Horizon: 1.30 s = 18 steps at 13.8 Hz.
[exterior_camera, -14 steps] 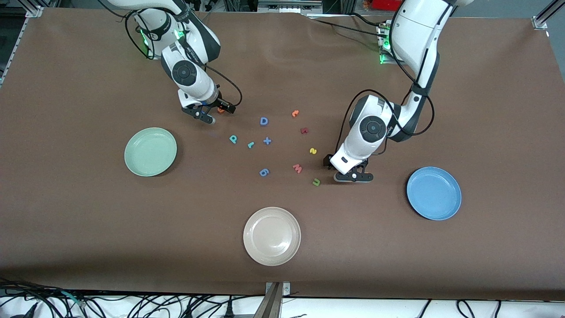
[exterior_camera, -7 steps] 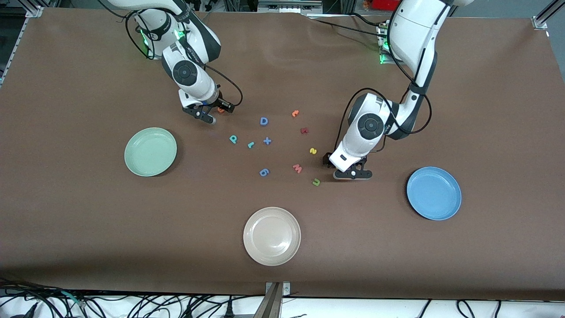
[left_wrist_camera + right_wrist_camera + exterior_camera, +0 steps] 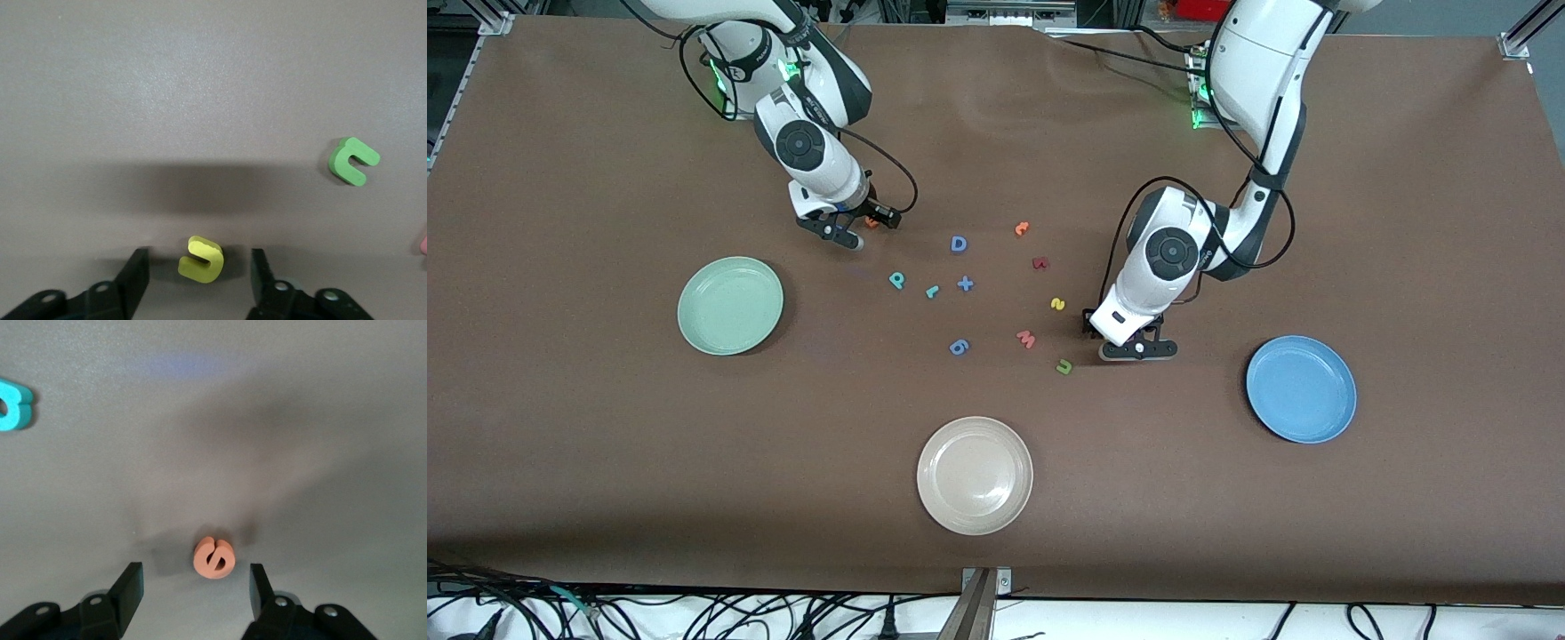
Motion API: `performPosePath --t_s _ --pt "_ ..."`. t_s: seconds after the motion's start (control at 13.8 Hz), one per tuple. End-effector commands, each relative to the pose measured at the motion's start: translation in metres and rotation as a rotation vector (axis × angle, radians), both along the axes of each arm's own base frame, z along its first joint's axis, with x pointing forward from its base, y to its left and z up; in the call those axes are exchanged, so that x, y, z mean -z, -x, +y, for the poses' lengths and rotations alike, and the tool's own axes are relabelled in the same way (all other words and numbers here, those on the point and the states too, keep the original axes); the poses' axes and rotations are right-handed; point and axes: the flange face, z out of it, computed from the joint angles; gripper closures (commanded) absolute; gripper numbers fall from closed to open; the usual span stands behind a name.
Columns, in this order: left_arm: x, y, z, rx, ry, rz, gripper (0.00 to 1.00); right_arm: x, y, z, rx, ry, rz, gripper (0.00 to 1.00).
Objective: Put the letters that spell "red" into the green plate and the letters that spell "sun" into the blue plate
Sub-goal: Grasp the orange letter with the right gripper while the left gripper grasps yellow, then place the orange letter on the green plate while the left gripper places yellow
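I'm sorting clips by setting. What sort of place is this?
Most likely a robotics lab: two robot arms mounted at a brown-covered table, loose cables along its edge, and practice props, foam letters and plastic plates, not household clutter.

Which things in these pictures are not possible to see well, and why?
- Front view: the orange foam "e" shows only as a sliver beside the right gripper.
- Left wrist view: a pink foam piece is cut off by the picture's edge.
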Motion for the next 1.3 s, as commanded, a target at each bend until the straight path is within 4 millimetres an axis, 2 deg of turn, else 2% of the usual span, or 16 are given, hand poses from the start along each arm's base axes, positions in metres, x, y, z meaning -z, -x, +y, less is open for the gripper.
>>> performPosePath --t_s 0.0,0.22,0.36,0.51,0.65,0.87,0.94,1.09,1.16,1.23 --pt "-0.005 0.004 0.000 -0.028 0.005 -0.009 0.44 0.006 0.004 -0.002 -0.053 0.009 -0.016 0.27" --pt "-0.005 0.004 0.000 -0.043 0.004 -0.009 0.63 0.007 0.002 -0.006 -0.057 0.016 -0.020 0.27" --pt "-0.005 0.003 0.000 -0.059 0.005 -0.009 0.71 0.007 0.001 -0.006 -0.057 0.015 -0.022 0.30" --pt "-0.006 0.003 0.000 -0.065 0.006 -0.010 0.80 0.007 0.001 -0.006 -0.057 0.015 -0.022 0.43" --pt "-0.007 0.001 0.000 -0.065 0.007 -0.011 0.82 0.007 0.002 -0.006 -0.057 0.015 -0.020 0.55" --pt "-0.020 -0.011 0.007 -0.074 0.008 -0.012 0.84 0.008 -0.001 -0.009 -0.057 0.019 -0.023 0.69" --pt "-0.026 -0.019 0.017 -0.085 -0.004 -0.006 0.85 0.008 -0.003 -0.012 -0.058 0.024 -0.026 0.76" --pt "-0.052 -0.043 0.030 -0.093 -0.035 0.040 0.87 0.008 -0.004 -0.014 -0.053 0.025 -0.028 0.90" --pt "-0.069 -0.058 0.039 -0.097 -0.039 0.066 0.87 0.008 -0.005 -0.014 -0.050 0.025 -0.029 0.92" --pt "-0.084 -0.073 0.057 -0.110 -0.040 0.086 0.87 0.006 -0.006 -0.014 -0.049 0.026 -0.032 0.92"
